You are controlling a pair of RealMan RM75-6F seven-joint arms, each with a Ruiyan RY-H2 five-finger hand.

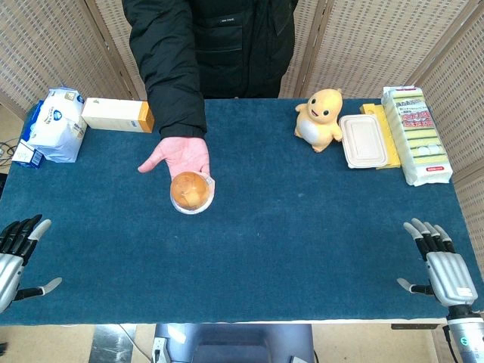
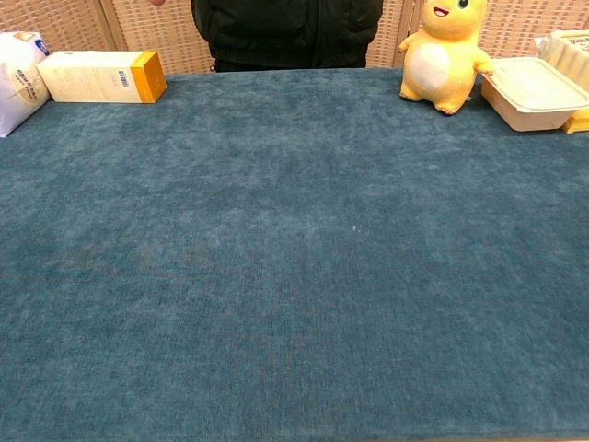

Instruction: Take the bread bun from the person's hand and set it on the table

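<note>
A golden bread bun (image 1: 190, 190) in a clear wrapper lies on the person's upturned palm (image 1: 180, 157), held out over the left-middle of the blue table (image 1: 302, 227). My left hand (image 1: 17, 255) hovers over the table's near left corner, fingers spread, holding nothing. At the near right corner my right hand (image 1: 439, 265) also hovers open and empty. Both hands are far from the bun. The chest view shows neither hand nor the bun.
Along the far edge stand a white bag (image 1: 57, 125), a cream and orange box (image 1: 117, 115), a yellow plush toy (image 1: 321, 119), a lidded food container (image 1: 363, 141) and a pack of sponges (image 1: 416, 132). The person's dark-jacketed body (image 1: 212, 45) stands behind the table.
</note>
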